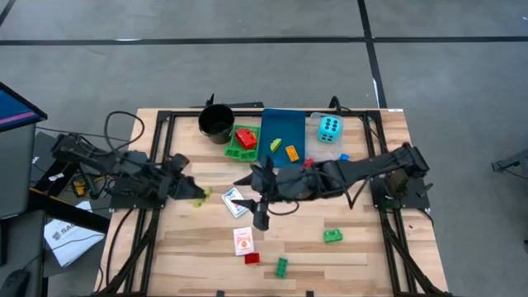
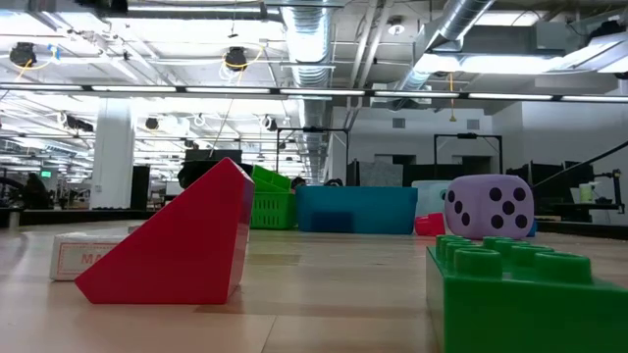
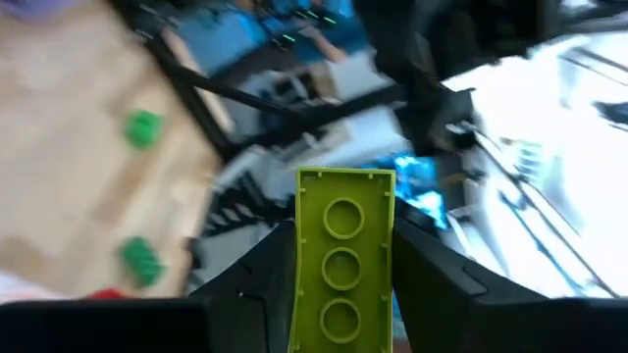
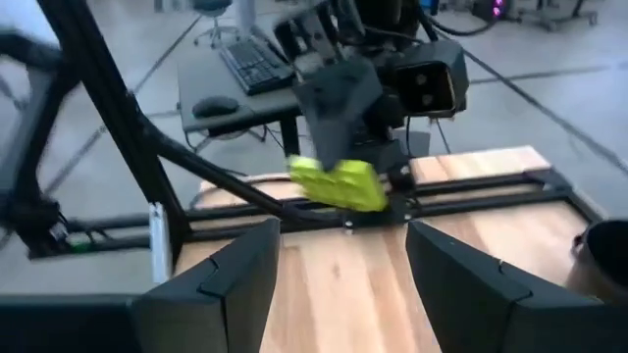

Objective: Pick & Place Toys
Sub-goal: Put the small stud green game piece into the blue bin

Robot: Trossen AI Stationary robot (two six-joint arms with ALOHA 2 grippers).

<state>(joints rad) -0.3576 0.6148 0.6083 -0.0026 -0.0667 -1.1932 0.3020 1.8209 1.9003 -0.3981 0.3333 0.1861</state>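
My left gripper (image 1: pixel 196 196) hovers over the table's left part, shut on a lime brick (image 3: pixel 343 260); the right wrist view shows this lime brick (image 4: pixel 339 184) too. My right gripper (image 1: pixel 252 180) reaches to mid-table, pointing at the left arm. Its fingers (image 4: pixel 235 284) stand open with nothing between them. Loose toys rest flat on the wood: a white card pack (image 1: pixel 235 202), a second card pack (image 1: pixel 242 241), a red brick (image 1: pixel 252 258) and two green bricks (image 1: pixel 281 266) (image 1: pixel 332 236). The purple die (image 2: pixel 488 206) shows in the low view. My left gripper pinches the lime brick by its two long sides (image 3: pixel 299 284) between its two fingers (image 3: pixel 260 279). The fingers reach out level toward the table's right side and lie across the brick. The brick's ends stick out on either side of the fingers. It is lifted clear of the table.
Along the far edge stand a black cup (image 1: pixel 216 121), a green tray (image 1: pixel 233 152) with a red brick, a blue tray (image 1: pixel 282 124) with two bricks, and a clear tray with a cyan die (image 1: pixel 330 128). Bare wood lies at near left and near right.
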